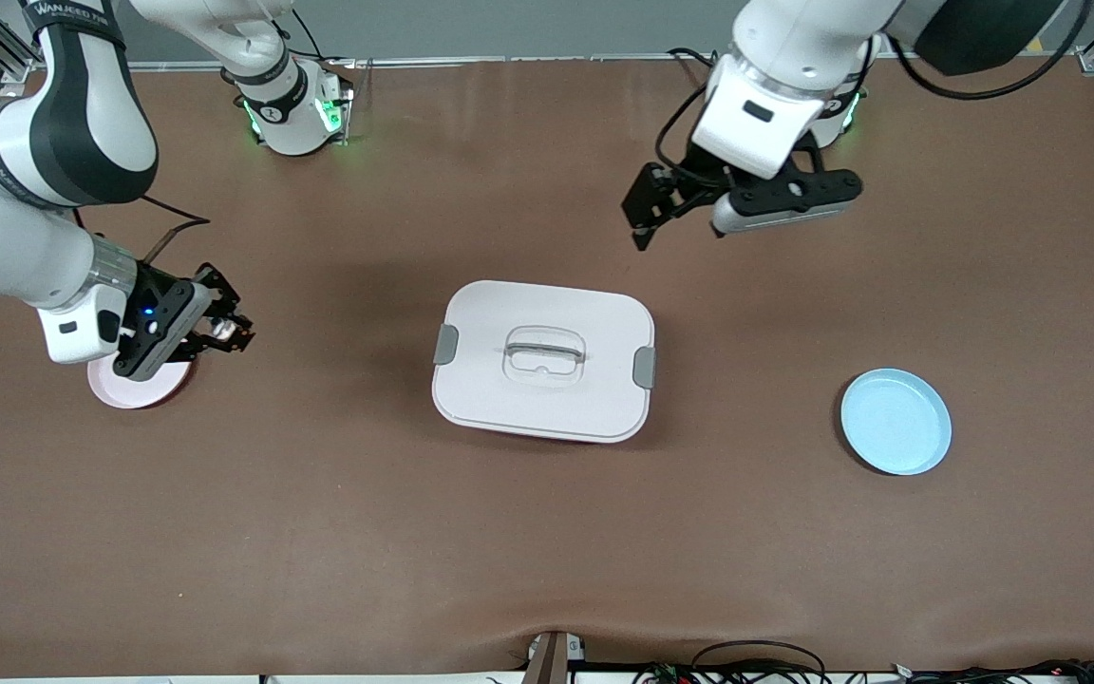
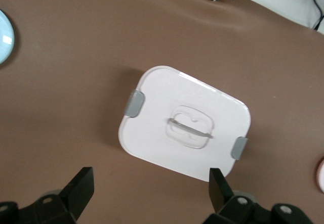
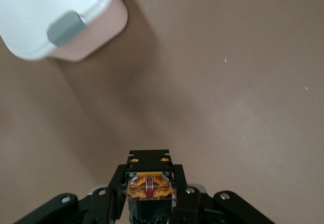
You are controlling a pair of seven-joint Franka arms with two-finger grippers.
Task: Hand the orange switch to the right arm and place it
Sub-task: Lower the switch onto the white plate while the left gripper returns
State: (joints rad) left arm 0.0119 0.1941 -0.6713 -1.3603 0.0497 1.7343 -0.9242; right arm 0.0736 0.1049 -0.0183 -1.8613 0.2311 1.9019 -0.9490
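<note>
The orange switch (image 3: pixel 149 179), a small black block with orange marks and a clear face, sits clamped between the fingers of my right gripper (image 3: pixel 150 184). In the front view that right gripper (image 1: pixel 227 332) hangs high over bare table just beside the pink plate (image 1: pixel 134 391), with the switch (image 1: pixel 224 330) at its tips. My left gripper (image 1: pixel 643 220) is up over the table toward the left arm's end, beside the white box. Its fingers (image 2: pixel 81 187) are spread wide, and the left gripper (image 2: pixel 150 189) holds nothing.
A white lidded box (image 1: pixel 544 359) with grey clips and a clear handle stands mid-table, also seen as the box (image 2: pixel 185 123) and the box (image 3: pixel 55 16). A light blue plate (image 1: pixel 895 421) lies toward the left arm's end, nearer the front camera.
</note>
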